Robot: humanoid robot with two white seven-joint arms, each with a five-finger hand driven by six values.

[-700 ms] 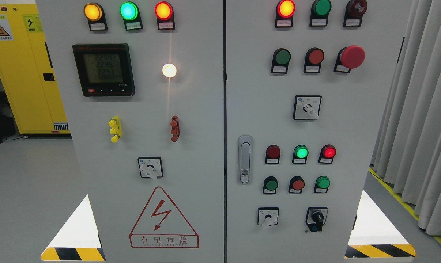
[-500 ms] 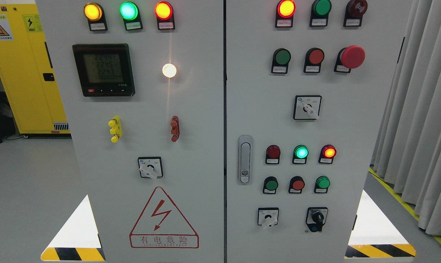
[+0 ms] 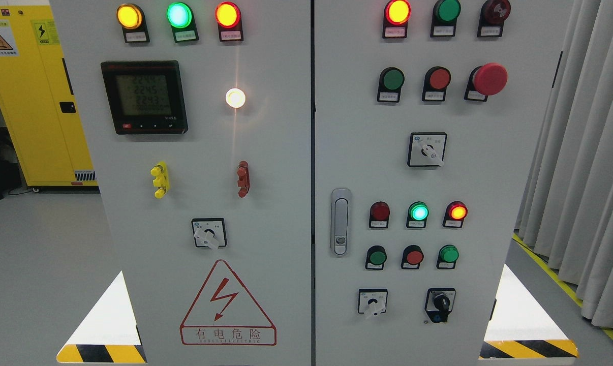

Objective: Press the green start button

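A grey control cabinet (image 3: 286, 152) fills the view. Its right door carries green push buttons: one in the upper row (image 3: 392, 79), and two in the lower row, at the left (image 3: 376, 257) and at the right (image 3: 448, 253). I cannot tell which one is the start button; the labels are too small to read. A lit green lamp (image 3: 418, 211) sits above the lower row. Neither of my hands or arms shows in the view.
Red buttons (image 3: 439, 79) (image 3: 414, 256) sit beside the green ones, and a red mushroom stop button (image 3: 489, 79) is at the upper right. Rotary switches (image 3: 427, 150) (image 3: 372, 303), a key switch (image 3: 441, 304) and a door handle (image 3: 340, 221) are nearby. A yellow cabinet (image 3: 32, 101) stands left, curtains (image 3: 591, 152) right.
The red lamp at the right of the lower lamp row has gone from plain red to a brighter orange-centred glow. Nothing else has moved.
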